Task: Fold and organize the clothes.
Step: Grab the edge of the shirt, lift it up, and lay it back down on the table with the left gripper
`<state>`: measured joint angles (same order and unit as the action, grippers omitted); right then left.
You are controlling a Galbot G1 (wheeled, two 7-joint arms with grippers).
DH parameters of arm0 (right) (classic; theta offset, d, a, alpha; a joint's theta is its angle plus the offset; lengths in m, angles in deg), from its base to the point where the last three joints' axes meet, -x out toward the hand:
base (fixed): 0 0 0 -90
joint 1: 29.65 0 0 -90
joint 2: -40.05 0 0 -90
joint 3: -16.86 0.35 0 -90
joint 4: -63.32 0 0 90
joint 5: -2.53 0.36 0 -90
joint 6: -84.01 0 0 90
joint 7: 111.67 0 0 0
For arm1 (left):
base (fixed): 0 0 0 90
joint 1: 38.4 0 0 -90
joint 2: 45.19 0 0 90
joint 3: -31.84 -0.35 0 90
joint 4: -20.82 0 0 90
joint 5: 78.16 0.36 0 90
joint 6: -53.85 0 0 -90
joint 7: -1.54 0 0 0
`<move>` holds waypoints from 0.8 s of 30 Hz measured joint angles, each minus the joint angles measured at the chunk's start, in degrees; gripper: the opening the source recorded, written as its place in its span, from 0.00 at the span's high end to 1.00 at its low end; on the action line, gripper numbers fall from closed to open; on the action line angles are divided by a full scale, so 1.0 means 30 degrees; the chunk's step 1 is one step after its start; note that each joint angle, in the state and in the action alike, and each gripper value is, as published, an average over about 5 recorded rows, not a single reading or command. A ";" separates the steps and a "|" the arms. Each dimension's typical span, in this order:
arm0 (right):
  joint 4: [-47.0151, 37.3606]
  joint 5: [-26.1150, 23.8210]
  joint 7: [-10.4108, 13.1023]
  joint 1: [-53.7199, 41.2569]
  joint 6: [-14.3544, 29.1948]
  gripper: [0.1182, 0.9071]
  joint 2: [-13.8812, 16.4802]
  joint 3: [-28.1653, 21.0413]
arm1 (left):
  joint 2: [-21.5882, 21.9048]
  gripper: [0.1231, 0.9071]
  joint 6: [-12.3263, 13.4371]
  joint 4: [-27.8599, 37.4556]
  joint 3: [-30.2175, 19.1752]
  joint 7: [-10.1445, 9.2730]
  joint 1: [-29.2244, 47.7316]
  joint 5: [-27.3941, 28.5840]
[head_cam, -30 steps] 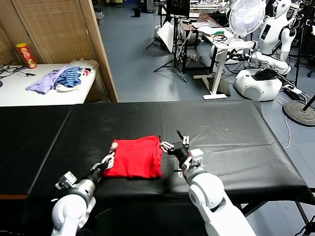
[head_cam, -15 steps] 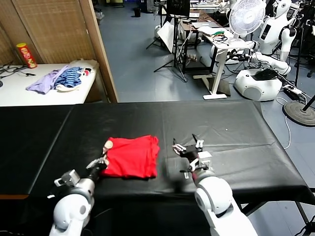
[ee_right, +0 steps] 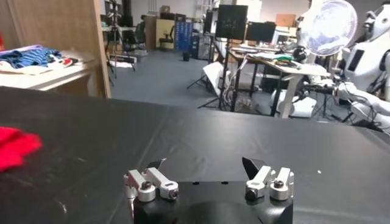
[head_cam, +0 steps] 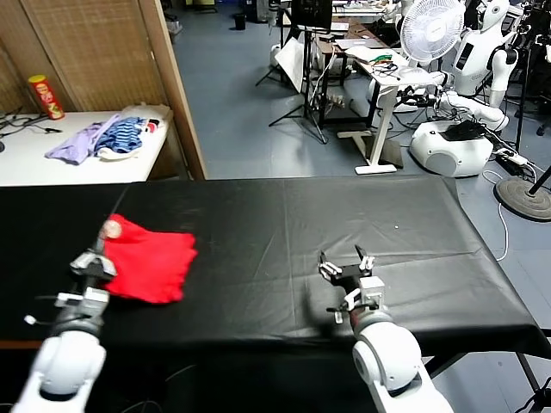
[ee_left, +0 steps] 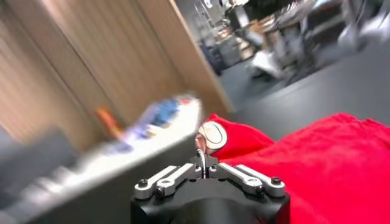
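**A:** Head view first: where does the red T-shirt [head_cam: 148,262] lie?

**B:** It sits folded into a compact bundle on the black table [head_cam: 284,224], toward the table's left end and nearer the front edge than the back. One corner of it is lifted, showing a pale round patch, probably part of the print.

**A:** What is lifting that corner?

**B:** The left gripper [head_cam: 96,258]. The left wrist view shows the left gripper [ee_left: 204,159] with its jaws pinched together on the shirt's edge, right at that pale patch, with the red T-shirt [ee_left: 317,164] spreading away behind it. Holding one edge like this suggests the arm is dragging or placing the bundle toward the left end, as the organizing part of the task.

**A:** And the other arm?

**B:** The right gripper [head_cam: 347,268] stands well apart from the shirt, near the front edge at the middle-right of the table. In the right wrist view the right gripper [ee_right: 207,176] has its jaws spread wide and nothing between them; only a sliver of the red T-shirt [ee_right: 15,146] shows far off. It looks parked out of the way so the left arm can work alone.

**A:** How far along is the task?

**B:** Judging by the bundle, folding seems done; setting it down and letting go appears to remain.
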<state>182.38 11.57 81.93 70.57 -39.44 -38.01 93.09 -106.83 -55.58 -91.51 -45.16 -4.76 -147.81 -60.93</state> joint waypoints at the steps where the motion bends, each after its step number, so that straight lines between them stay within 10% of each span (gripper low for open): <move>1: 0.0023 -0.0003 0.0000 0.0000 -0.0005 0.14 -0.0022 0.0020 | 0.0293 0.98 -0.0019 -0.0189 0.0248 0.0069 -0.0092 0.0463; 6: 0.0076 -0.0043 -0.0005 0.0116 -0.0010 0.14 -0.0136 -0.0038 | 0.0651 0.98 -0.0600 -0.1607 0.0243 0.0389 -0.0399 -0.0221; 14: 0.0279 -0.0053 -0.0150 0.0616 0.0078 0.14 -0.0130 -0.0011 | -0.1277 0.98 -0.0951 -0.2428 -0.3821 0.0061 -0.0218 -0.7551; 18: 0.0174 0.0226 -0.0575 0.0649 0.0095 0.14 -0.0016 -0.0063 | -0.2885 0.95 0.0219 -0.2135 -0.5884 -0.0034 0.0059 -0.8418; 24: -0.0334 0.2226 -0.1769 0.0142 -0.0110 0.14 0.0403 -0.0597 | -0.4699 0.59 0.2919 -0.1676 -0.7805 0.1533 -0.0131 -0.8141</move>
<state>181.38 18.24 76.62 70.99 -39.77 -36.80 91.30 -120.93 -46.82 -96.54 -68.57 -0.16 -148.20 -85.35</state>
